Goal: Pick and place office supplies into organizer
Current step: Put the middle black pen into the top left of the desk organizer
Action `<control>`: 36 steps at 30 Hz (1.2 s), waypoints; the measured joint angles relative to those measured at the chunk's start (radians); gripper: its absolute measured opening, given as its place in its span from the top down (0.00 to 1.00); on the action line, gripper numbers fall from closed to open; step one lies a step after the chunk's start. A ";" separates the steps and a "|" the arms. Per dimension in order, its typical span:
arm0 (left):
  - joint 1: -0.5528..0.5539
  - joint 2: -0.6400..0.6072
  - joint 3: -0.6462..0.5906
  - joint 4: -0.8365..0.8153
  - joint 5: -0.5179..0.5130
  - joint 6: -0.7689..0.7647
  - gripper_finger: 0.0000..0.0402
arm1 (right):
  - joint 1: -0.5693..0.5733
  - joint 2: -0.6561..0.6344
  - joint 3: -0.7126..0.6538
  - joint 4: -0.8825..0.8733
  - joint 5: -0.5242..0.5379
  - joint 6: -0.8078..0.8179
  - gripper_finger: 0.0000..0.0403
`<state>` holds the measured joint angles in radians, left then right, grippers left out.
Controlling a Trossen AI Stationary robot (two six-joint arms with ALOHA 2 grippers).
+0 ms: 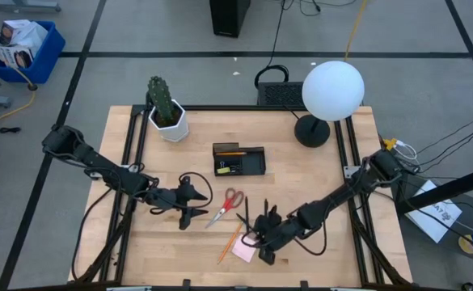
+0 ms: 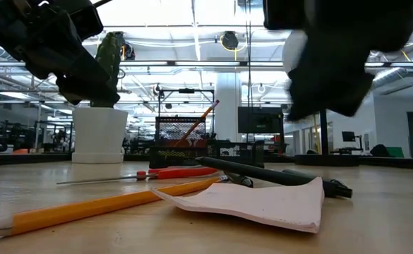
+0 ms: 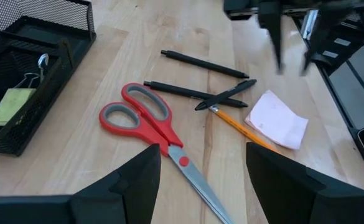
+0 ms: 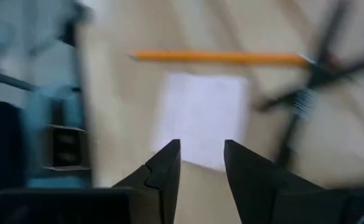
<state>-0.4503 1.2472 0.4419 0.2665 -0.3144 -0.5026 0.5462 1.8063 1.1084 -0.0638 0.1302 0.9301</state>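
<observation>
– Where's the organizer point(image 1: 239, 159)?
– Black mesh tray near the table's middle, an orange pencil inside.
– And the rest?
– At its six o'clock: red-handled scissors point(image 1: 225, 207) lying flat, black pens point(image 1: 247, 209), an orange pencil point(image 1: 230, 242), a pink sticky-note pad point(image 1: 244, 250)

We see a pale wooden table point(image 1: 317, 186) with a dark frame along its edges. On it, toward the far side, stands a white hexagonal pot with a green cactus point(image 1: 168, 120), and near the far right corner a black-based lamp with a round white globe point(image 1: 331, 90). A low black mesh organizer tray point(image 1: 238, 160) sits mid-table. Nearer the front lie red-handled scissors point(image 1: 226, 206), three black pens point(image 3: 201, 63), two of them crossing, an orange pencil point(image 1: 230, 243) and a pink sticky-note pad point(image 1: 243, 250), which lies just beside the pencil.
</observation>
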 joint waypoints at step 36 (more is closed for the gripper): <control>-0.003 0.000 0.000 -0.005 -0.001 -0.006 0.40 | 0.003 0.269 0.487 -0.730 0.142 -0.038 0.73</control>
<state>-0.4534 1.2472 0.4416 0.2619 -0.3155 -0.5085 0.5497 2.0750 1.5954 -0.7939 0.2726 0.8923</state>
